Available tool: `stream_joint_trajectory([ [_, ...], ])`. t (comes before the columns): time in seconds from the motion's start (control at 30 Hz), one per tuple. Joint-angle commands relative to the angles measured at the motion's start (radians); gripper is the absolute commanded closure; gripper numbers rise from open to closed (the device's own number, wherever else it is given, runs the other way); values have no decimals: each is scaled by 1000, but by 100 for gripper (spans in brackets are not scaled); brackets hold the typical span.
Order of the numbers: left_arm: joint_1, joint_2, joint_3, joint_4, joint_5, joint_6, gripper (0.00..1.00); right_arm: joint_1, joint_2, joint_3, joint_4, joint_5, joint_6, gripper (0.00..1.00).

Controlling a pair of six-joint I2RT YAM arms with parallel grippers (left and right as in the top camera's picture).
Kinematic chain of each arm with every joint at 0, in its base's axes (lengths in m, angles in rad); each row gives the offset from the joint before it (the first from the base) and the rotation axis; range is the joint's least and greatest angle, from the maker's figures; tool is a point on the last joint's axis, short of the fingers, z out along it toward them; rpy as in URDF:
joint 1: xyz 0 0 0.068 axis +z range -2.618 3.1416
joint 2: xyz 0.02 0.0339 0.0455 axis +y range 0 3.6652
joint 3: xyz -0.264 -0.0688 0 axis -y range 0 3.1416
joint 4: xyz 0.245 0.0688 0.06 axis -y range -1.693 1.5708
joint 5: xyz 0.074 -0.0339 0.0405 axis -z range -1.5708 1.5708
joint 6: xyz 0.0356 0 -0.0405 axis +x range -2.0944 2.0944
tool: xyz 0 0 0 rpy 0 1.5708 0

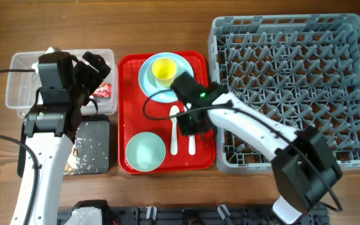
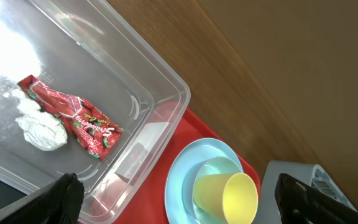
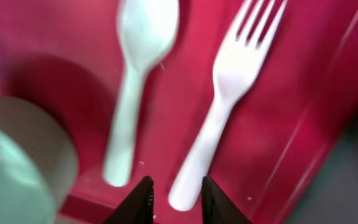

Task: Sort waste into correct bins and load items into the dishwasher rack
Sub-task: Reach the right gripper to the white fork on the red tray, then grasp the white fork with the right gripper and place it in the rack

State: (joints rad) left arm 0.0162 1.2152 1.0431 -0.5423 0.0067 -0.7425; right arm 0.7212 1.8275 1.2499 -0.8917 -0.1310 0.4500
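Note:
My left gripper hangs open and empty over the clear tub, which holds the red wrapper and white tissue. The black tray carries rice-like crumbs. On the red tray the pale blue plate bears a small blue bowl with the yellow cup in it. The mint-green bowl sits at the front. My right gripper is open, its fingers either side of the white fork's handle end. The spoon lies beside it. The dishwasher rack stands at the right.
The rack's near-left wall lies close to my right arm. The tub's rim borders the red tray's left edge. Bare wooden table shows at the back.

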Motion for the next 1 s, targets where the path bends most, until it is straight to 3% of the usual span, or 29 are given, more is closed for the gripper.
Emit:
stream_joint_trajectory([
  [0.0,8,2,12,2,4,2,0,15,14,-59,32,65,32,71],
  [0.57,8,2,12,2,4,2,0,15,19,-86,165,124,57,57],
  [0.73,8,2,12,2,4,2,0,14,40,-174,257,132,50,57],
  [0.83,8,2,12,2,4,2,0,14,41,-192,270,140,47,66],
  [0.9,8,2,12,2,4,2,0,14,41,-192,270,143,47,83],
  [0.97,8,2,12,2,4,2,0,14,41,-192,270,142,47,86],
])
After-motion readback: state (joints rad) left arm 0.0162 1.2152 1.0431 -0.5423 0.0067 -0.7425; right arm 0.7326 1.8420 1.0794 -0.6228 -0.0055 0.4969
